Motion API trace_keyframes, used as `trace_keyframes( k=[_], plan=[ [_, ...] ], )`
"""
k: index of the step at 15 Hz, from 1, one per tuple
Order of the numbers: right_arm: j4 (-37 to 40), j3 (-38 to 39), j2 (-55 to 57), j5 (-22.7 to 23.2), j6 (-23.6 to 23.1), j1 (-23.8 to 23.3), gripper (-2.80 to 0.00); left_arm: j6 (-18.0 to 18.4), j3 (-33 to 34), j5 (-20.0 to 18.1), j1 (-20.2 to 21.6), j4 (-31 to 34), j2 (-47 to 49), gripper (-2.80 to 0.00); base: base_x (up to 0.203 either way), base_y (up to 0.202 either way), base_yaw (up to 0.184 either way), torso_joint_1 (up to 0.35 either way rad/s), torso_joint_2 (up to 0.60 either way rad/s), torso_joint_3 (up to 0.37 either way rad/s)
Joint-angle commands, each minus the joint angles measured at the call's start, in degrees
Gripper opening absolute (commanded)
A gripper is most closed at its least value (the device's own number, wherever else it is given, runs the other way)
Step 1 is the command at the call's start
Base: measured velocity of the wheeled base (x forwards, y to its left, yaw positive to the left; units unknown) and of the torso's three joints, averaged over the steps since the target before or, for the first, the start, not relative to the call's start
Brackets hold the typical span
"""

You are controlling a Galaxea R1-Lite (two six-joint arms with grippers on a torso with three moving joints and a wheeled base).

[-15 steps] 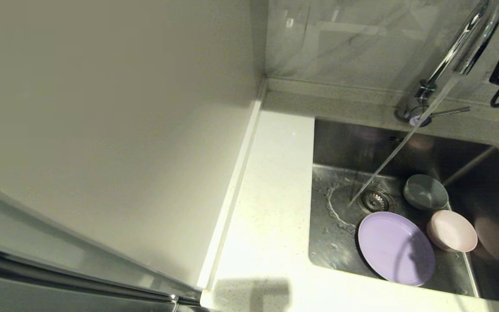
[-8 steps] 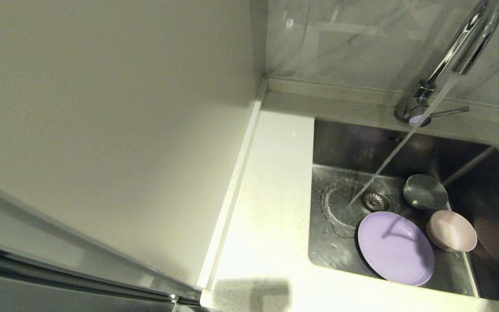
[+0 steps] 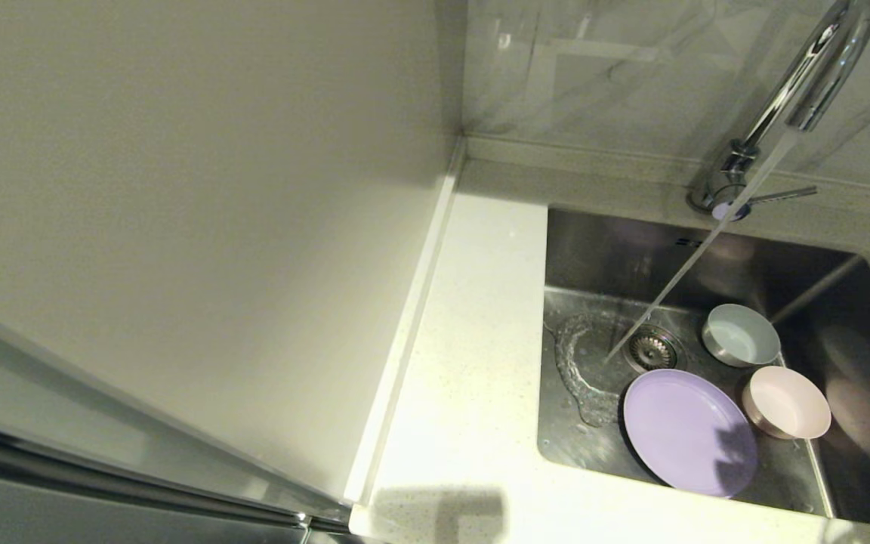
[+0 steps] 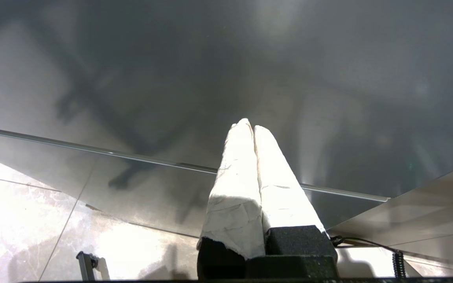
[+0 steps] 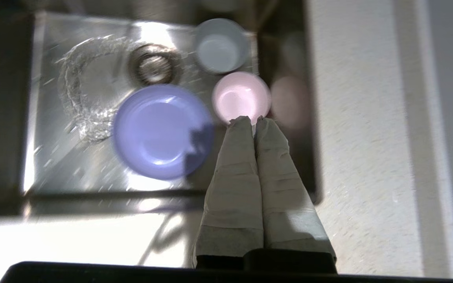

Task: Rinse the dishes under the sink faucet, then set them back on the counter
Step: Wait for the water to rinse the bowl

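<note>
Neither arm shows in the head view. In the right wrist view the right gripper [image 5: 253, 120] has its two tape-wrapped fingers [image 5: 236, 165] pressed together along their whole length, tips touching, nothing between them, pointing toward 12 o'clock. In the left wrist view the left gripper [image 4: 250, 125] is closed the same way, its pale wrapped fingers [image 4: 277, 184] meeting at the tips, holding nothing, and also pointing toward 12 o'clock.
</note>
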Motion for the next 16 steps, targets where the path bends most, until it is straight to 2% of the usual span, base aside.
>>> trace_keyframes(
  k=[1,5,8,11,16],
  plan=[
    [0.24,6.52,-13.37,-0.24,-0.03,5.18,-2.80,-0.03,0.11,0.02,0.01,-0.04,0.00,-2.80,0.000,0.000,0.000,0.000,0.00,0.000],
    [0.23,13.77,-26.85,0.14,0.29,6.82,-2.80,-0.03,0.17,0.03,0.01,-0.04,0.00,-2.80,0.000,0.000,0.000,0.000,0.00,0.000],
    [-0.74,15.81,-28.67,0.06,5.39,7.05,-2.80,-0.03,0.18,-0.04,0.01,-0.04,0.00,-2.80,0.000,0.000,0.000,0.000,0.00,0.000],
    [-0.44,15.74,-31.17,0.11,5.08,11.03,-2.80,-0.03,0.18,-0.06,0.01,-0.04,0.00,-2.80,0.000,0.000,0.000,0.000,0.00,0.000],
    [-0.56,24.36,-41.35,-0.52,3.25,11.44,-2.80,-0.03,0.18,0.03,0.01,-0.04,0.00,-2.80,0.000,0.000,0.000,0.000,0.00,0.000]
  ],
)
